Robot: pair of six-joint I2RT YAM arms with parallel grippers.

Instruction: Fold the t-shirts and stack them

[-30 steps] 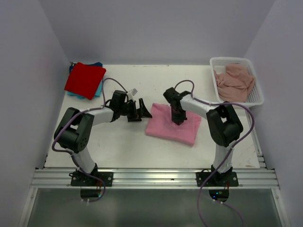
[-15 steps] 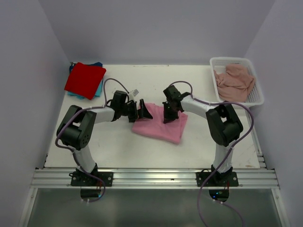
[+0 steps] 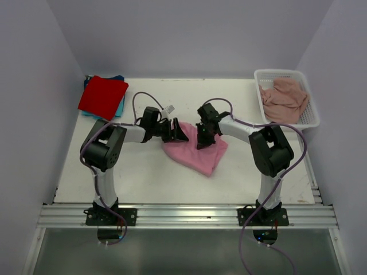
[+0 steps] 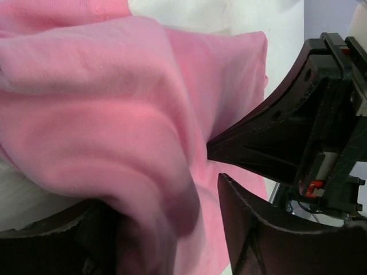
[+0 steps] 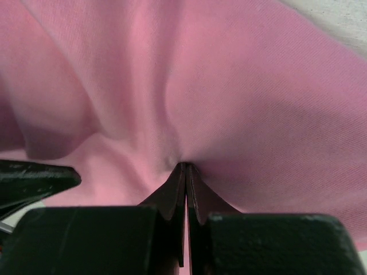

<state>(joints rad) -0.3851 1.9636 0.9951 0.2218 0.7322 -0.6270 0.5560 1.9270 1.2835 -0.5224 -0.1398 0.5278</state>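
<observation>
A pink t-shirt [image 3: 194, 152] lies bunched in the middle of the table. My right gripper [image 3: 203, 139] is shut on a pinch of its cloth near the middle; in the right wrist view the fingertips [image 5: 185, 166] meet in a pink fold [image 5: 241, 103]. My left gripper [image 3: 176, 132] is open at the shirt's left top corner. In the left wrist view a thick pink fold [image 4: 114, 126] bulges between its spread jaws [image 4: 166, 200], and the right gripper [image 4: 275, 137] shows close ahead. A folded red shirt [image 3: 103, 96] lies on a blue one at the back left.
A white basket [image 3: 308, 114] at the back right holds crumpled peach shirts [image 3: 283, 98]. The red and blue stack sits by the table's back left corner. The two grippers are very close together over the pink shirt.
My right gripper has dragged the pink shirt left, bunching it. My left gripper has moved right until the shirt's edge sits between its jaws.
</observation>
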